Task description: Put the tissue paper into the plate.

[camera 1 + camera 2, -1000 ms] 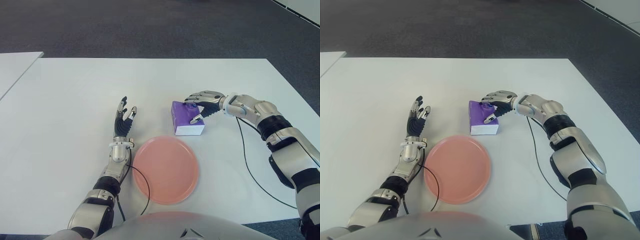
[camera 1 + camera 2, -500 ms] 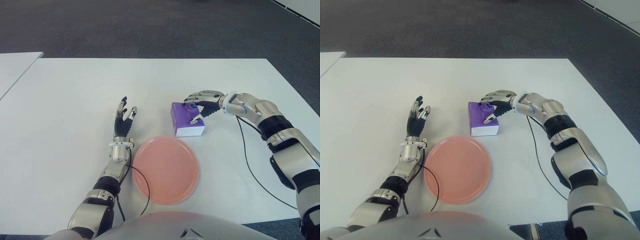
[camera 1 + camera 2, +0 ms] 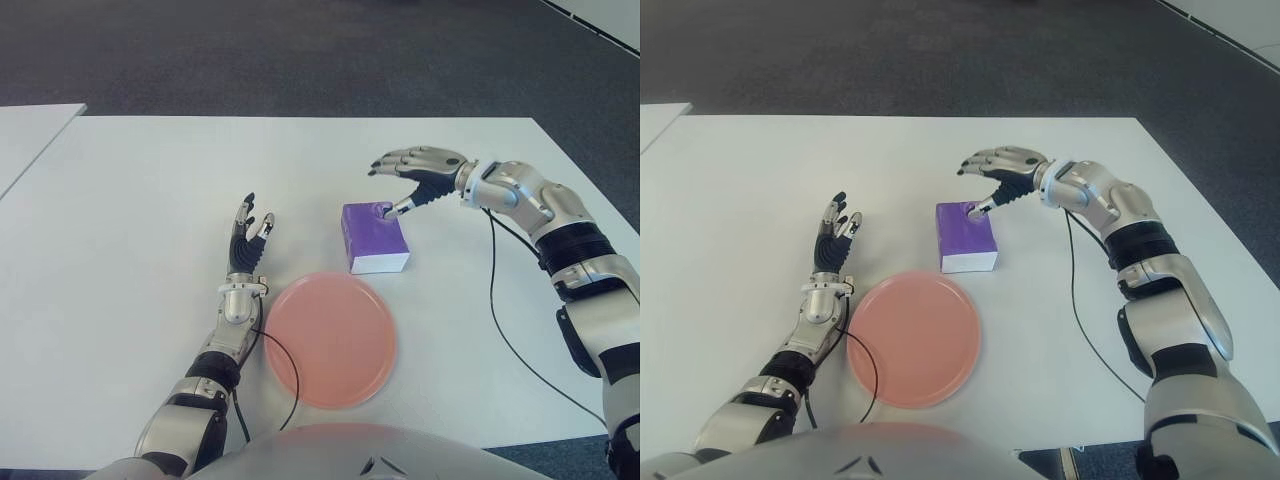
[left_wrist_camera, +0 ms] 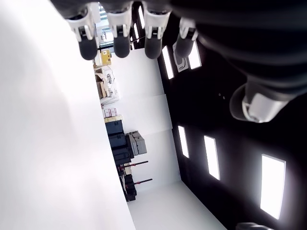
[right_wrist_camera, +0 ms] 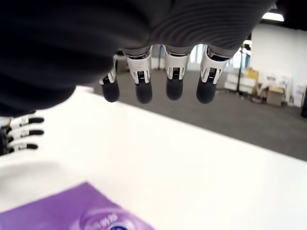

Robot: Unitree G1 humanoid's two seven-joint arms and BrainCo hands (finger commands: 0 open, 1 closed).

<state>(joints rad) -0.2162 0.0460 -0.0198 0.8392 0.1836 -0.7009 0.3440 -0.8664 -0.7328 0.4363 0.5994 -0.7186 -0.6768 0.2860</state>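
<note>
On the white counter (image 3: 120, 200), seen from the head, a purple tissue pack (image 3: 373, 236) lies just behind the pink plate (image 3: 332, 338) — not in it. The right hand (image 3: 420, 172) is up above the far right corner of the pack, its fingers (image 3: 385, 164) spread and holding nothing; whether the thumb tip touches the pack is hard to tell. The left hand (image 3: 247, 238) shows to the left of the plate with straight, open fingers pointing up. In the left wrist view, the fingers (image 4: 115, 28) are straight out and hold nothing. In the right wrist view, four fingers (image 5: 158, 84) hang open above the counter — the purple pack (image 5: 81, 211) lies below them.
</note>
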